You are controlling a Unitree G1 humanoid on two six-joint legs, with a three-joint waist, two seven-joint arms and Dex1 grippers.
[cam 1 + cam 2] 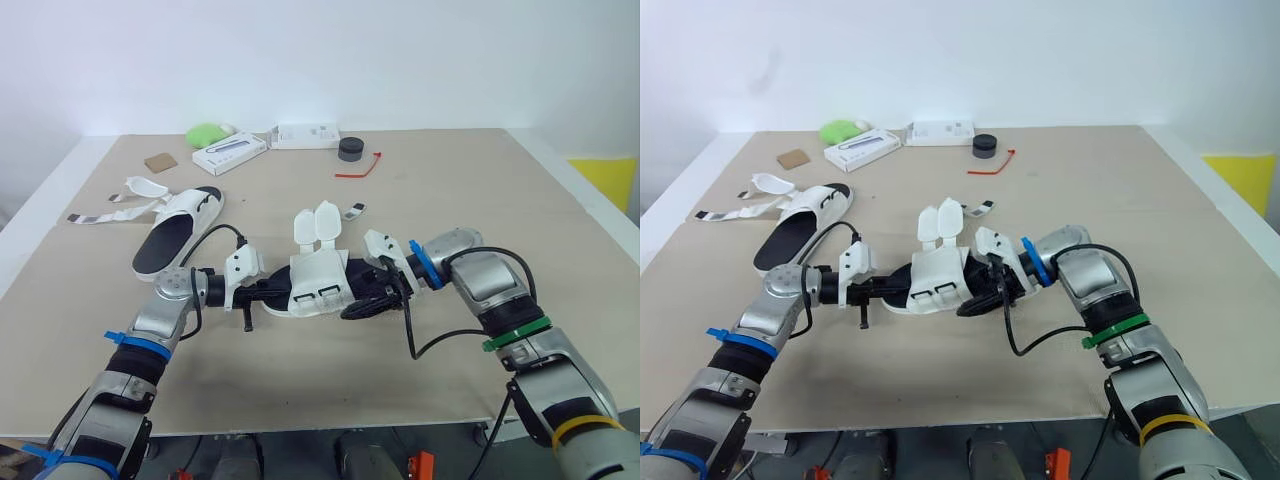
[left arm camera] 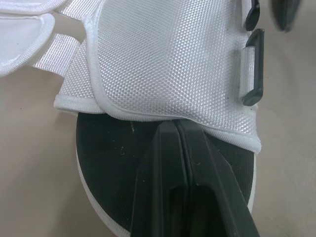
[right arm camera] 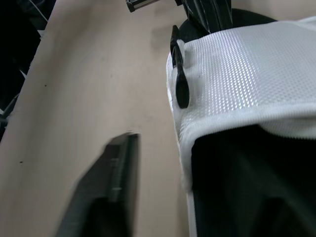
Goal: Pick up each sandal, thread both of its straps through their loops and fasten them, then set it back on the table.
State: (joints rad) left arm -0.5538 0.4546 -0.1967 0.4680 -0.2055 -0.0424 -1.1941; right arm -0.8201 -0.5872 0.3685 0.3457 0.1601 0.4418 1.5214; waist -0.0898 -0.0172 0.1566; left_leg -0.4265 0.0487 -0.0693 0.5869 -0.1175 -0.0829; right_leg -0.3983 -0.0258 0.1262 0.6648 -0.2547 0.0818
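Note:
A white sandal with a black sole (image 1: 318, 288) lies mid-table between my grippers, its two strap flaps (image 1: 316, 224) standing up unthreaded. Its black loops (image 2: 254, 66) sit on the near side of the upper. My left gripper (image 1: 264, 294) is shut, with its fingertips (image 2: 170, 143) resting on the black insole at one end and nothing between them. At the other end my right gripper (image 1: 366, 302) is open; one finger (image 3: 116, 182) hangs over the table beside the sandal's edge (image 3: 183, 148), and the other is hidden. A second sandal (image 1: 182, 228) lies at the back left with its straps (image 1: 115, 212) spread out.
Along the far edge sit a green object (image 1: 207, 133), two white boxes (image 1: 230, 152) (image 1: 305, 135), a black round tin (image 1: 350, 149), a red tie (image 1: 357, 168) and a brown card (image 1: 160, 161). A small strap piece (image 1: 355, 211) lies behind the held sandal.

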